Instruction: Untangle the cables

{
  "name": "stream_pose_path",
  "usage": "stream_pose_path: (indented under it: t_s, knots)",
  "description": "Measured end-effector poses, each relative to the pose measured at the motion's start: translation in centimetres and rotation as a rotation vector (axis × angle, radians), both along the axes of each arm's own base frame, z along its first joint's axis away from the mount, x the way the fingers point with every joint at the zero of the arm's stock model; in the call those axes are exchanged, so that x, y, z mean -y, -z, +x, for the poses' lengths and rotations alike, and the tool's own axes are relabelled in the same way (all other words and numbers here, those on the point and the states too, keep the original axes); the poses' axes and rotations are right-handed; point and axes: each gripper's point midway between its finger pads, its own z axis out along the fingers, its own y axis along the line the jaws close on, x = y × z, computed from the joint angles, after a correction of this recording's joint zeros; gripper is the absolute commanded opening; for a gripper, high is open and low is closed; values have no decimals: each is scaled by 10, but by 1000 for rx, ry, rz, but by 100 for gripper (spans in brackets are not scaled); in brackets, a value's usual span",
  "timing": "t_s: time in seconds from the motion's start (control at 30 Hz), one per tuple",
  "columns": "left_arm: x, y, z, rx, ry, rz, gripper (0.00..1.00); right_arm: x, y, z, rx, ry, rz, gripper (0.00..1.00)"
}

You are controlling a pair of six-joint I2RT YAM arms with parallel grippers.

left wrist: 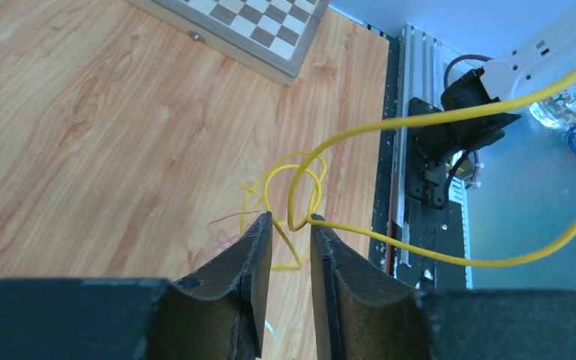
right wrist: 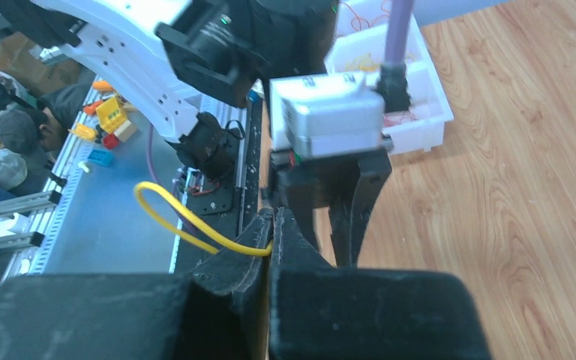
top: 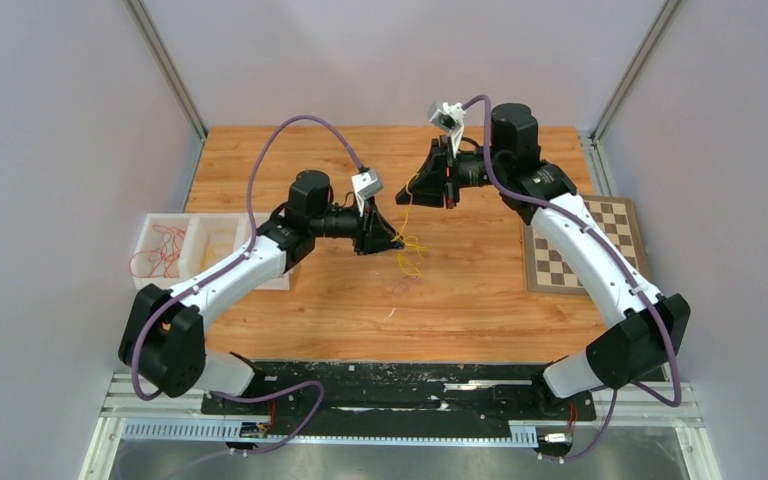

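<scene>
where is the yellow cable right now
Mid-table in the top view, the yellow cable hangs from the right gripper, its loop between the left gripper's open jaws.

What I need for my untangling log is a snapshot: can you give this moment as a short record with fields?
left gripper: jaws narrowly apart, a loop of the yellow cable between them
right gripper: shut on the yellow cable
yellow cable: strung between both grippers, tangle hanging toward the table
tray: left table edge, red cables in its leftmost compartment
chessboard: right side of the table
</scene>
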Motion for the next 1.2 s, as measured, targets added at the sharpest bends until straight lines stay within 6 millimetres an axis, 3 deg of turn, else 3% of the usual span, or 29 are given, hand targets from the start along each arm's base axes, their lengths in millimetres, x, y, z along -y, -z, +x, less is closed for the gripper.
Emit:
stream_pose_path:
  t_s: [0.07, 0.13, 0.27, 0.4, 0.47, 0.5, 0.53, 0.57, 0.63, 0.87, 1.03, 1.1, 1.17, 1.2]
  knots:
    - [2, 5, 3, -15, -5, 0, 8, 1, -10, 0, -1, 1, 14, 0]
    - [0, 17, 2, -23, -10, 16, 0, 5, -25, 2, 8, 7, 36, 0]
    - [-16, 53, -2, -91, -43, 67, 0, 28, -57, 19, 45, 74, 86, 0]
    - [-45, 76, 12, -164, -139, 93, 0, 48, -80, 26, 85, 132, 118, 0]
    - [-56, 75, 22, -162, -179, 90, 27, 50, -86, 22, 99, 133, 127, 0]
    - [-58, 72, 23, -152, -183, 86, 58, 50, -88, 21, 102, 133, 130, 0]
    - [-58, 68, 22, -150, -179, 80, 71, 50, -89, 20, 105, 132, 132, 0]
    - [-58, 63, 19, -136, -169, 72, 91, 50, -90, 20, 104, 131, 134, 0]
    - [-55, 47, 13, -107, -150, 44, 99, 49, -89, 20, 99, 131, 137, 0]
    - [-26, -15, 0, 33, -74, -26, 100, 47, -81, 23, 40, 124, 142, 0]
    - [0, -28, 6, 59, -37, -39, 93, 46, -84, 21, 35, 111, 154, 0]
    - [11, -29, 14, 59, -35, -38, 85, 46, -82, 20, 21, 104, 155, 0]
    - [21, -29, 24, 52, -40, -40, 69, 46, -78, 19, 1, 98, 153, 0]
    - [26, -28, 28, 44, -42, -40, 49, 46, -78, 19, -5, 95, 153, 0]
